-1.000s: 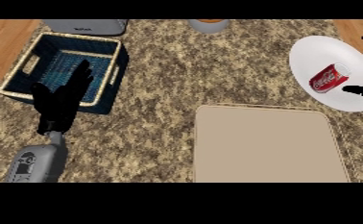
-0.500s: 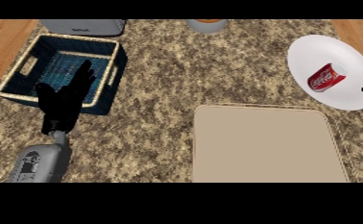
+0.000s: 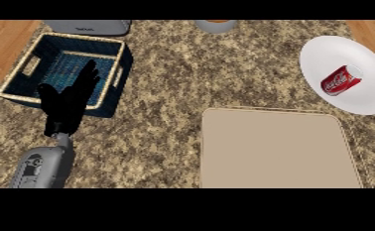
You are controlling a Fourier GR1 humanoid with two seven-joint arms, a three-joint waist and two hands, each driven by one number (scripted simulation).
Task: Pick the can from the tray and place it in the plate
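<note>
The red can [image 3: 341,80] lies on its side in the white plate [image 3: 322,56], well apart from the tan tray [image 3: 278,150]. The job looks done. The left hand [image 3: 70,103] rests open by the blue basket [image 3: 44,56]. The right hand does not show. I think the next move is just to keep away.

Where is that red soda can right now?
In the head view, the can lies on its side on the white plate at the right edge, just above the tan tray.

free: counter [image 3: 183,76] between basket [image 3: 123,71] and tray [image 3: 278,148] | obstacle: basket walls
</note>
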